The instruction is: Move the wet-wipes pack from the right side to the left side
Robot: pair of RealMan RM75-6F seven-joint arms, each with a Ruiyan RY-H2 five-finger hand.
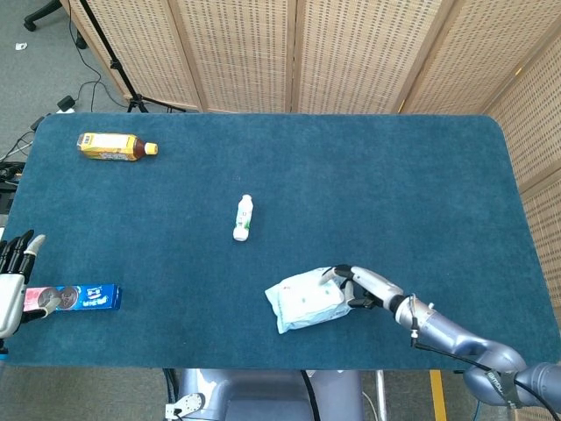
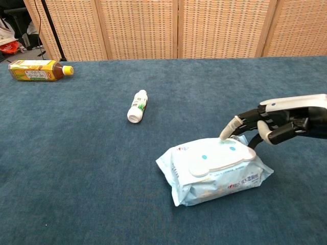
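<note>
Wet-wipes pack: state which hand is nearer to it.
Right. The right hand touches the wet-wipes pack at its right end; the left hand sits at the table's far left edge.

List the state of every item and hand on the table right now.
Pale blue wet-wipes pack: held just above the cloth, lid closed, right hand's fingers touching its right end.
Right hand: gripping the pack, carrying it.
Left hand: at the table's left edge, fingers apart.
Small white bottle: lying down.
Yellow drink bottle: lying down, capped.
Blue biscuit pack: lying flat.
</note>
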